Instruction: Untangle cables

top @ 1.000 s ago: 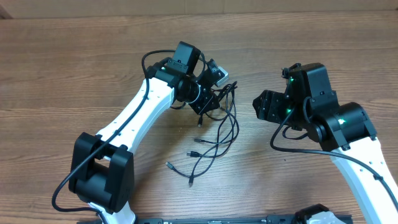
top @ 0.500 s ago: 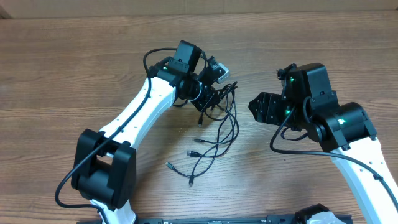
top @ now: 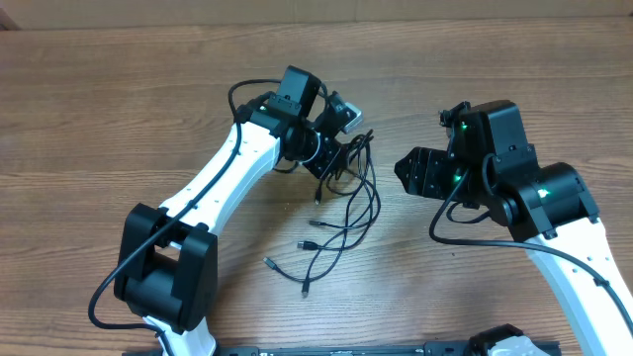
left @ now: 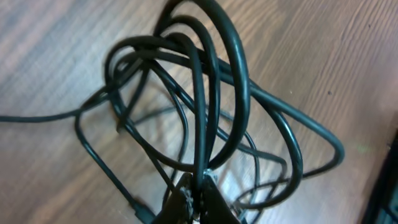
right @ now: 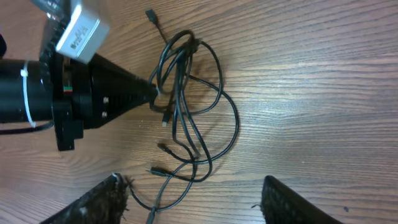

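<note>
Wooden tabletop point(top: 119, 99) is carrying the cables point(top: 346, 213) near its centre, loose strands trailing toward six o'clock. At their twelve o'clock end the left gripper point(left: 194, 194) is pinching the looped bundle tight. The right gripper point(right: 193, 186) is hovering at three o'clock, jaws spread wide and holding nothing.

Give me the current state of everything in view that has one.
cables, tangled in loops, one bunch pinched, plug ends lying loose on the table.
left gripper, fingers shut on the cables.
right gripper, fingers open, holding nothing, not touching the cables.
</note>
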